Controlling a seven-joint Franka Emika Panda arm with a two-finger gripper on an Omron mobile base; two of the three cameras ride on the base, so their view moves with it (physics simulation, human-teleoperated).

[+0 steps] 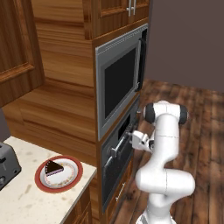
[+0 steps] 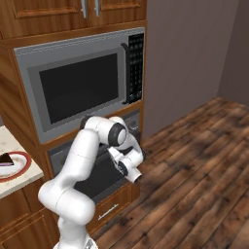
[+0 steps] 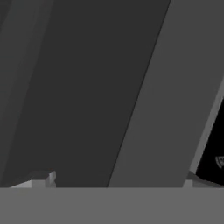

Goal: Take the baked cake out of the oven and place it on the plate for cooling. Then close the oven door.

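The baked cake [image 1: 54,167], a dark wedge, lies on the red-rimmed plate [image 1: 72,177] on the counter left of the oven [image 1: 114,173]. The right base view shows the cake [image 2: 5,159] and the plate [image 2: 22,165] at its left edge. The oven door [image 1: 109,179] stands upright against the oven front, its bar handle [image 1: 116,150] jutting out. My gripper [image 1: 131,134] is open, right at the handle's upper end and the door's top edge. In the hand view the dark door [image 3: 83,96] and a grey bar [image 3: 170,96] are very close, with my gripper [image 3: 115,180] holding nothing.
A grey microwave [image 1: 118,83] sits above the oven in the wooden cabinet column. A toaster [image 1: 6,164] stands on the pale counter [image 1: 26,201] left of the plate. Wooden floor [image 2: 194,170] spreads out to the right.
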